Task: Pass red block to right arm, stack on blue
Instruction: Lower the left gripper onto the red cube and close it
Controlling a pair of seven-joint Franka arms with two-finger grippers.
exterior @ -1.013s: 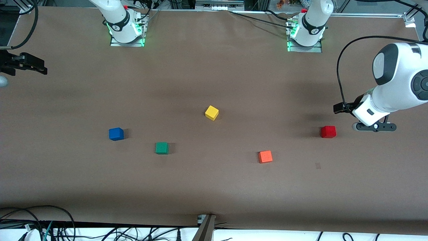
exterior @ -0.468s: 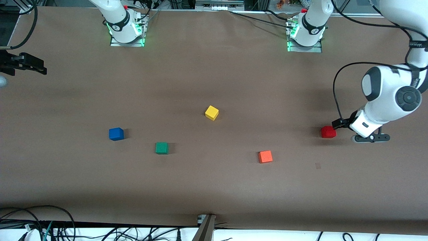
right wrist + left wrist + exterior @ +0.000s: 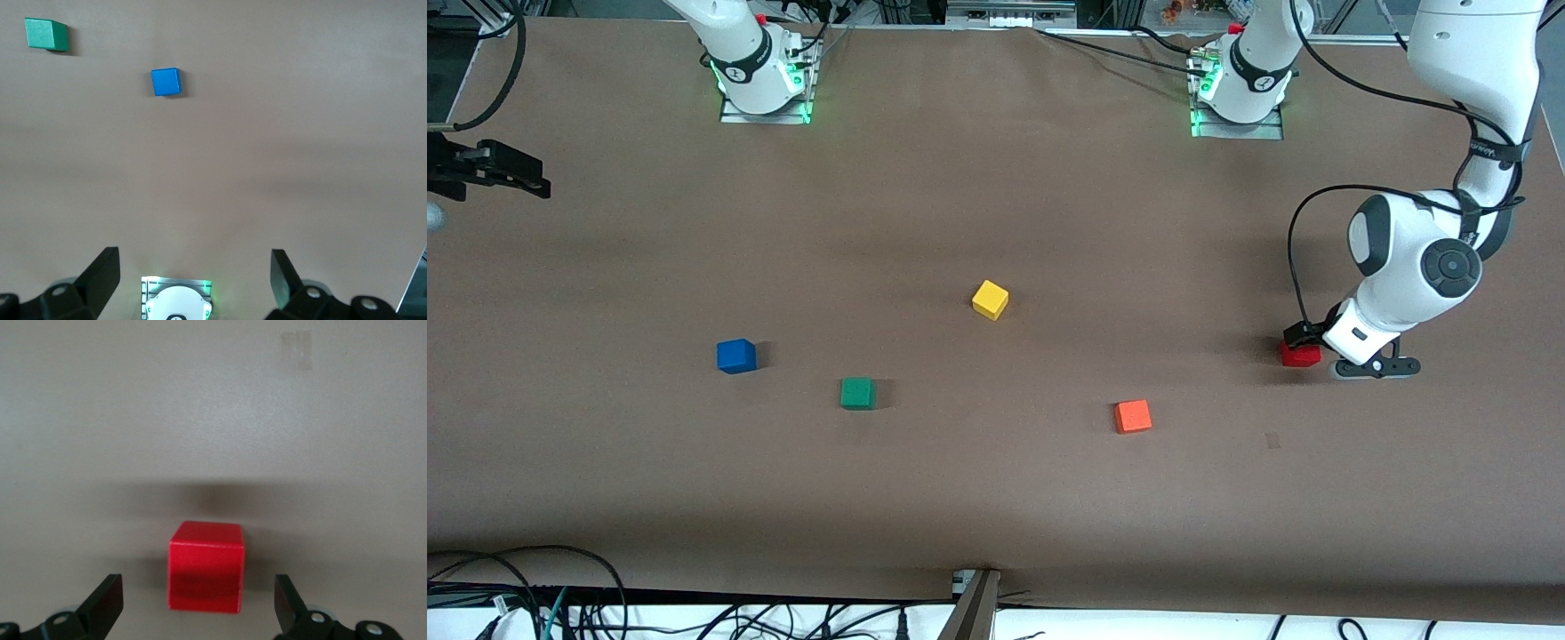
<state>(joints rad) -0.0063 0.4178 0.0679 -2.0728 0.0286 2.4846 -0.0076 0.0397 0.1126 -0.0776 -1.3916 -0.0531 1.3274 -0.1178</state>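
L end effector point(image 3: 200, 613) released, coming down over red block point(image 3: 206, 568) on bench, L-arm end | R end effector point(image 3: 193, 287) released, waiting high, blue block point(image 3: 735, 356) untouched | risk: off-centre close cd nudge block askew

Matt red block point(image 3: 205, 567) on smooth brown table point(image 3: 996, 498).

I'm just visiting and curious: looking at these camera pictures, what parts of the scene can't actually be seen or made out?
- Small red cube: front view, upper part covered by the left gripper. Whether the fingers touch it is unclear.
- Left gripper's fingers: left wrist view, cut off at the picture's edge.
- Right gripper: front view, mostly cut off by the edge; waiting, open.
- Small blue cube: only top and some sides visible.
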